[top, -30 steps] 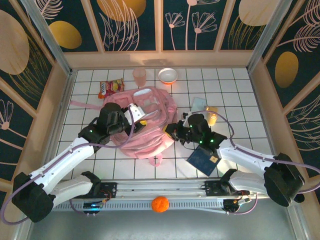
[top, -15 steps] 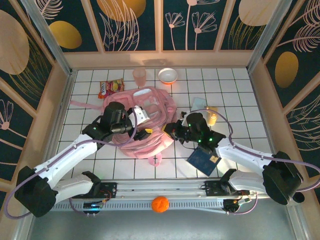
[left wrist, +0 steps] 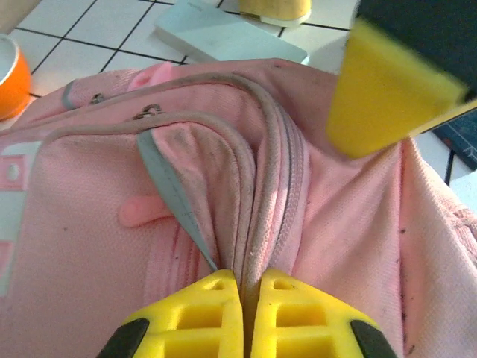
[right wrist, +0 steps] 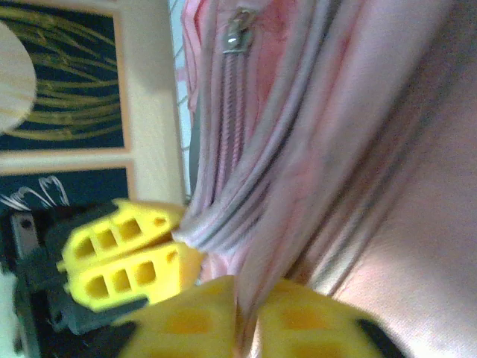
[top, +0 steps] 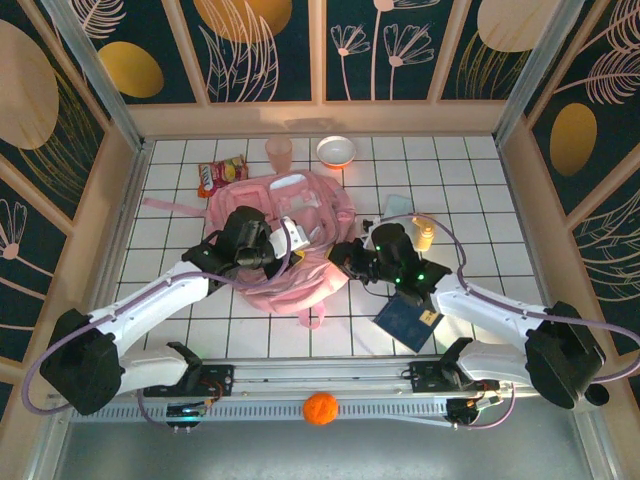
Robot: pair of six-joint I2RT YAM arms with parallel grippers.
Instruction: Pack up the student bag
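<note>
The student bag (top: 312,208), a big soft pink backpack with white zip trim, lies mid-table in the top view. My left gripper (top: 296,254) is on the bag's middle. In the left wrist view its yellow fingers (left wrist: 216,313) are shut on a raised fold of zip trim (left wrist: 262,224). My right gripper (top: 346,260) is at the bag's right edge. In the right wrist view its fingers (right wrist: 186,321) pinch a ridge of pink fabric (right wrist: 358,149), with the left gripper's fingers (right wrist: 123,253) close beside them.
A snack packet (top: 222,174), pink cup (top: 279,153) and orange bowl (top: 337,150) stand behind the bag. A pale book (top: 398,207), yellow bottle (top: 425,234) and dark blue notebook (top: 406,320) lie to its right. An orange ball (top: 320,408) rests on the front rail.
My left gripper has moved slightly right and closed on the zip fold. The right gripper has kept its place at the bag's right edge.
</note>
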